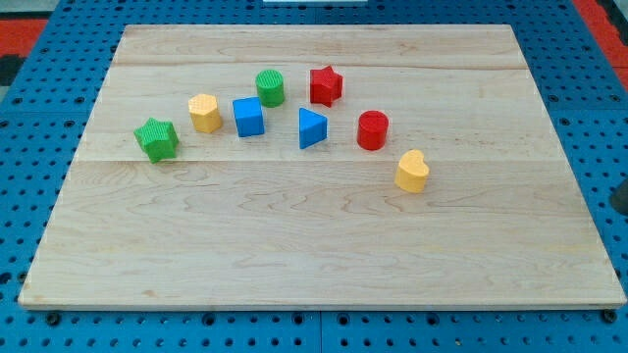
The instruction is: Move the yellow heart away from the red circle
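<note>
Sitting near red circle (373, 129) (tip unseen): yellow heart (412, 172).

green star (156, 139), yellow hexagon (204, 113), blue cube (248, 117), green cylinder (270, 88)

Nothing readable is showing anywhere in this view: no letters, no numbers, no labels, no brand marks, no signs. The wooden board (324, 245) is showing only its grain and plank seams, and the blue pegboard (59, 108) around it is showing only rows of holes. The coloured blocks are carrying no print on any face that is turned this way.
</note>
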